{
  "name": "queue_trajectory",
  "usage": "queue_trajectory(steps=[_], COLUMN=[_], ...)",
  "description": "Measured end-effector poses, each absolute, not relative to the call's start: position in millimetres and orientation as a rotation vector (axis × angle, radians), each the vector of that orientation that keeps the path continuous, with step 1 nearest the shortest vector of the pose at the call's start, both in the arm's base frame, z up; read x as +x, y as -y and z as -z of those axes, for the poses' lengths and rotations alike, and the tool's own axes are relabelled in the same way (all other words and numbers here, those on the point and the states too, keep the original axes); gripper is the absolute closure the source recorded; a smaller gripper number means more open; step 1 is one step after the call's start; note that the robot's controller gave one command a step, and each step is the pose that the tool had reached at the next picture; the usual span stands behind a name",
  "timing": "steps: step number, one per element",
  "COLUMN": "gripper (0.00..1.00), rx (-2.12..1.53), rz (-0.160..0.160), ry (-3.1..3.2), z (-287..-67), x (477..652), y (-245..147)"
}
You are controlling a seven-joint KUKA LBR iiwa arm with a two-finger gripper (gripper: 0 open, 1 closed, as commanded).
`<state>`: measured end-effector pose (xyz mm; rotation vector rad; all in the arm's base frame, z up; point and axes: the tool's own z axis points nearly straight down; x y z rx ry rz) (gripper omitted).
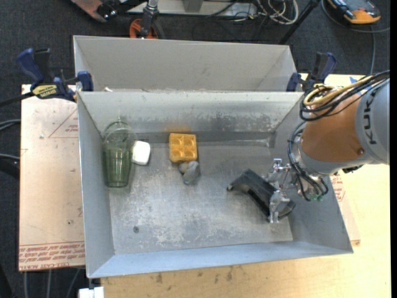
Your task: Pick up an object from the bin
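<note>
Down low at the right side of the grey bin, close to its right wall: the gripper, reaching in from the right beneath the arm's orange-brown cover. Sits at the right end of a black, flat, angular thing, touching it or just above it; cannot tell which. Black thing lying slantwise on the bin floor, its other end pointing left toward the middle. Jaws released, clenched or grasping: cannot tell, with wrist metal and wires crowding that spot. Looped yellow and black cables above the cover.

Well apart to the left, near the back wall: a yellow block with round dimples on top. Just in front of it, touching or nearly so, a small grey lump. Farther left, a small white piece right beside a clear green cup. Cup close along the left wall, seemingly lying on its side, mouth toward the back.
</note>
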<state>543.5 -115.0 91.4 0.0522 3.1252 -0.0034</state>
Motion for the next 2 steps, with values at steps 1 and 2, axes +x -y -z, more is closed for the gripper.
queue_trajectory(steps=[1,2], gripper=[1.00,1.00], rx=[0.051,0.107], rz=[0.003,-0.001], ry=[-3.125,-3.139], z=[-91.4,-231.7], x=[543.6,548.7], y=[114.8,111.8])
